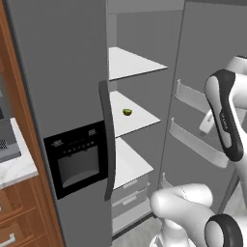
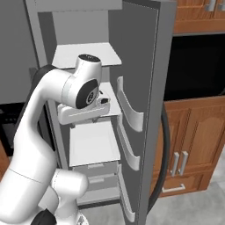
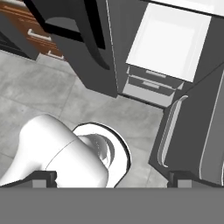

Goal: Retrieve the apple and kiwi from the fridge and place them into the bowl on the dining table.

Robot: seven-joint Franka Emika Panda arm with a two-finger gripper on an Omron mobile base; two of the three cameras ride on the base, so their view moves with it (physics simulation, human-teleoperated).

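On the middle shelf (image 1: 137, 116) of the open fridge (image 1: 62, 72) the kiwi (image 1: 127, 112) is seen, at about ten o'clock from the pincer (image 2: 104, 100), which is held released, short of the shelf.

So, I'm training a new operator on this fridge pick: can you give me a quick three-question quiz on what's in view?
1. True or false: the fridge has its right door swung open.
2. Which fruit lies on the middle shelf? A) kiwi B) banana C) orange
3. Is the pincer open or shut?

Key: 1 true; 2 A; 3 open, holding nothing.
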